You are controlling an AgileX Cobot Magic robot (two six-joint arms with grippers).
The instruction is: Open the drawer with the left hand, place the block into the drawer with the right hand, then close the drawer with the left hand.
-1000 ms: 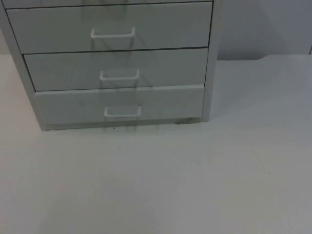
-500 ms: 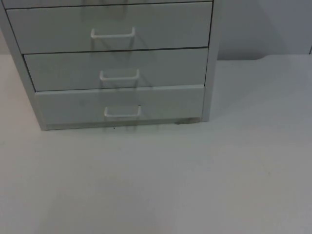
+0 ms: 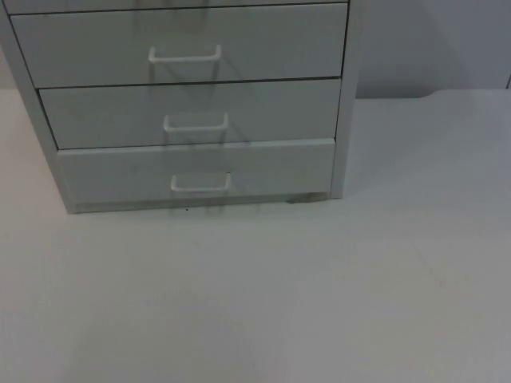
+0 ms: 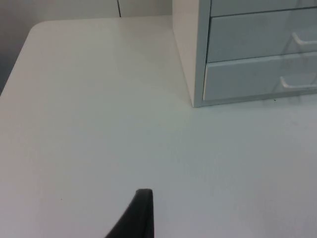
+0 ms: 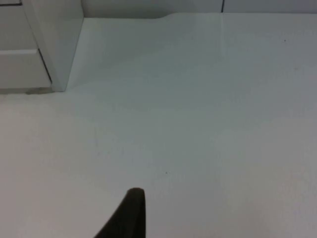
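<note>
**All drawers shut, both arms held back**

The drawer unit (image 3: 192,112) stands at the back of the white tabletop (image 3: 319,295), toward its left side, against the grey wall (image 3: 431,40). From the top view you can see 3 drawer fronts, one under the other. The bottom drawer (image 3: 196,171) is pushed in, and so are the middle drawer (image 3: 192,112) and the upper drawer (image 3: 180,44). Each front has a small white handle in its middle. The bottom handle (image 3: 201,185) sits just above the tabletop. The middle handle (image 3: 196,124) and the upper handle (image 3: 184,55) line up above it. No block can be made out on the bare tabletop in front of the unit or beside it.

The left gripper (image 4: 141,213) hangs over the tabletop, out in front of the unit and off its left side, well apart from it. Its wrist view looks at the unit's left corner and the 2 lowest fronts. You see 1 black fingertip, so I cannot tell how wide the jaws are, and nothing can be seen in them.

The right gripper (image 5: 130,213) hangs over the tabletop to the right of the unit, also well apart. Its wrist view catches the unit's right corner. Again 1 black fingertip shows, so I cannot tell how its jaws stand.
</note>
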